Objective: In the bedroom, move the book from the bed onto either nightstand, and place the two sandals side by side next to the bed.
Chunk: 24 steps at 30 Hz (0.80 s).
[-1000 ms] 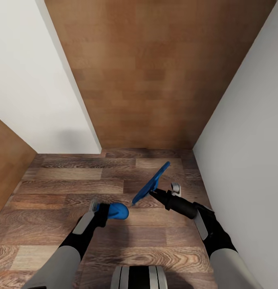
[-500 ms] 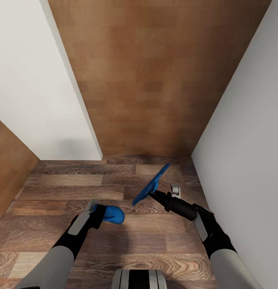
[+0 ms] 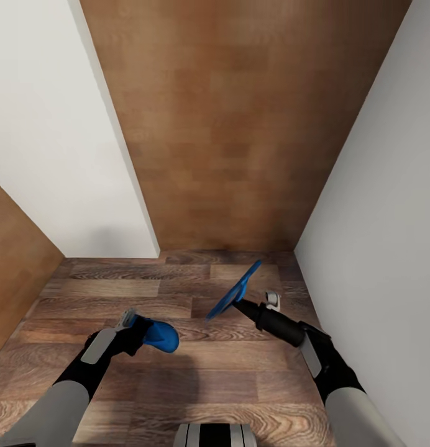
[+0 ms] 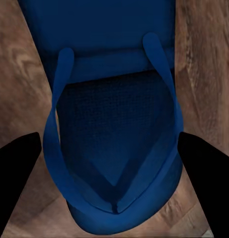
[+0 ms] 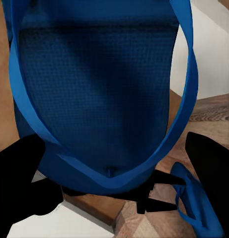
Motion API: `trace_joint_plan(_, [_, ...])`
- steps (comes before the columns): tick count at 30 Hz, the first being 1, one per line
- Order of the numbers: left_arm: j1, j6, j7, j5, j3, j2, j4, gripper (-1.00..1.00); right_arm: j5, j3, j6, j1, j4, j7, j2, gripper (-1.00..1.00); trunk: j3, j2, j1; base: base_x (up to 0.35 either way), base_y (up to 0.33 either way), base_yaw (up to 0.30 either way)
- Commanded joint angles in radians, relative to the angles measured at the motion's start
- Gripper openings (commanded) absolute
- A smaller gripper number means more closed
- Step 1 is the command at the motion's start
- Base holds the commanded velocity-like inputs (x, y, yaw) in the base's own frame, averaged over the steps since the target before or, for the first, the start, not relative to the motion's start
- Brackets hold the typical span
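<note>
Overhead, the head view looks down on a wood-plank floor [image 3: 196,366] hemmed in by a white wall [image 3: 47,155] at 9 to 10 o'clock, a second white wall [image 3: 383,205] at 3 o'clock, and a tall brown wooden panel [image 3: 233,124] at 12 o'clock; another brown panel [image 3: 16,279] stands at 8 o'clock. The left gripper [image 3: 139,328], at 7 o'clock, is clamped on one blue sandal [image 3: 160,336], whose rounded end points toward the centre of the view and sits low over the floor. The right gripper [image 3: 240,304], at 5 o'clock, pinches the second blue sandal [image 3: 235,290] by its lower end, so that the sole stands tilted on edge, rising toward 1 o'clock above the planks. The two sandals are apart, with bare floor between them. The top of the robot's trunk [image 3: 215,434] shows at 6 o'clock.

Left wrist view: the sandal [image 4: 114,129] lies between the dark fingers [image 4: 15,168], sole facing the camera, its thin blue straps [image 4: 57,114] meeting in a V near the toe. Both fingers sit against the sole's edges, closed on it. Wood planks [image 4: 203,64] show on either side.

Right wrist view: the second sandal [image 5: 94,94] spans the picture, strap [image 5: 186,84] looping around its textured sole. The dark fingers [image 5: 213,168] flank its lower end, gripping it. Beyond it appear white wall [image 5: 213,59], a strip of wooden floor [image 5: 213,114], and part of the other blue sandal [image 5: 193,203].
</note>
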Motion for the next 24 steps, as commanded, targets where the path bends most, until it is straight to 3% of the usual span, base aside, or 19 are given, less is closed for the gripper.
trace_joint_plan(1, [0.0, 0.01, -0.003, 0.009, 0.002, 0.003, -0.002, -1.0, 0.001, -0.011, 0.01, 0.0, 0.005, 0.004, 0.001, -1.0, 0.003, 0.0, -0.001, 0.0, 0.0, 0.0])
trace_joint_plan(6, [0.001, 0.055, -0.058, 0.004, 0.001, 0.024, -0.003, -1.0, 0.002, -0.052, 0.008, 0.0, 0.052, 0.0, -0.001, -1.0, 0.023, 0.001, -0.003, 0.0, 0.0, 0.0])
trace_joint_plan(9, [0.001, 0.128, -0.075, 0.004, 0.0, 0.056, -0.004, -1.0, 0.004, -0.06, 0.008, 0.0, 0.063, -0.018, 0.0, -1.0, 0.034, 0.002, -0.004, 0.0, 0.0, 0.0])
trace_joint_plan(10, [0.001, 0.202, -0.096, 0.004, 0.0, 0.081, -0.005, -1.0, 0.005, -0.064, 0.008, 0.0, 0.067, -0.06, 0.0, -1.0, 0.038, 0.002, -0.005, 0.0, 0.0, 0.0])
trace_joint_plan(11, [0.001, 0.218, -0.103, 0.004, -0.001, 0.086, -0.005, -1.0, 0.005, -0.064, 0.007, 0.0, 0.068, -0.077, -0.001, -1.0, 0.042, 0.002, -0.005, 0.0, 0.0, 0.0])
trace_joint_plan(17, [0.001, 0.242, -0.114, 0.003, -0.004, 0.086, -0.006, -1.0, -0.001, -0.066, 0.001, 0.0, 0.068, -0.107, -0.001, -1.0, 0.065, 0.004, -0.008, 0.0, 0.0, 0.0])
trace_joint_plan(21, [0.001, 0.246, -0.118, 0.003, -0.025, 0.089, -0.006, -1.0, -0.004, -0.071, 0.005, 0.0, 0.059, -0.113, 0.0, -1.0, 0.081, 0.005, -0.01, 0.0, 0.0, 0.0])
trace_joint_plan(24, [0.001, 0.253, -0.123, 0.004, -0.038, 0.093, -0.013, -1.0, -0.002, -0.103, 0.007, 0.0, 0.054, -0.115, 0.001, -1.0, 0.092, 0.005, -0.011, 0.0, 0.0, 0.0])
